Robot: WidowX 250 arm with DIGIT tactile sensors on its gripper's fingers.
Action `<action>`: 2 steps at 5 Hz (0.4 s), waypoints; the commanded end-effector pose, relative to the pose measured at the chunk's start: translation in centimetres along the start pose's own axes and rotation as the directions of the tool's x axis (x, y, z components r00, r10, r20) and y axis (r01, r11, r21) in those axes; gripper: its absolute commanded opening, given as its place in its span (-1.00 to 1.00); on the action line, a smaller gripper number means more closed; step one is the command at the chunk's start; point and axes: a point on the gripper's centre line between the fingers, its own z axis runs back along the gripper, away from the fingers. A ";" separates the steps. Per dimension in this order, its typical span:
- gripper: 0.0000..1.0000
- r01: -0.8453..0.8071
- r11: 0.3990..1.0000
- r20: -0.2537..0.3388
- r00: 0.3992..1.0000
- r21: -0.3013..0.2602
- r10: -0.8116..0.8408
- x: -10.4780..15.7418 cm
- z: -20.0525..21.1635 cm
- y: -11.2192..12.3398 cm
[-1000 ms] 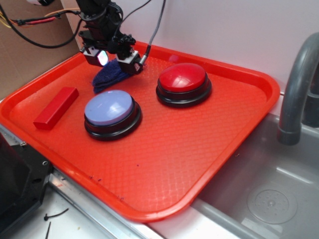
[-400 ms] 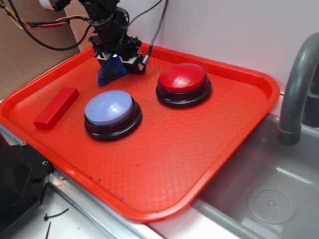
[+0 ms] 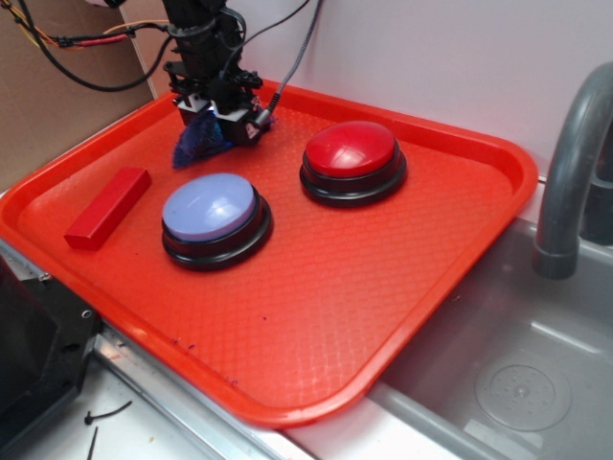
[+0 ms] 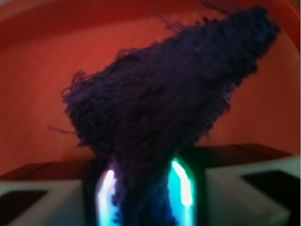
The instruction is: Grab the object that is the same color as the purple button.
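Purple cloth [image 3: 196, 140] in gripper [image 3: 213, 121] above red tray [image 3: 402, 287].

Exterior view: bright, even illumination; focus is sharp, with soft glare on the red button [image 3: 351, 149] dome and short shadows beneath both buttons. Wrist view: heavily blurred at close range; the cloth [image 4: 164, 108] appears dark and out of focus, above two glowing cyan strips.

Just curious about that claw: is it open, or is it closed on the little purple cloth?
Closed on it. In the wrist view the cloth is pinched between the gripper fingers, and its free end extends toward the top of the picture.
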 end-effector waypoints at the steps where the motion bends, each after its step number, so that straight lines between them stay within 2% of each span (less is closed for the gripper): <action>1: -1.00 0.065 0.997 -0.007 0.998 -0.041 -0.065 -1.8 10.5 -2.3; 2: -1.00 0.065 0.995 -0.012 0.998 -0.078 -0.066 -3.5 14.6 -3.6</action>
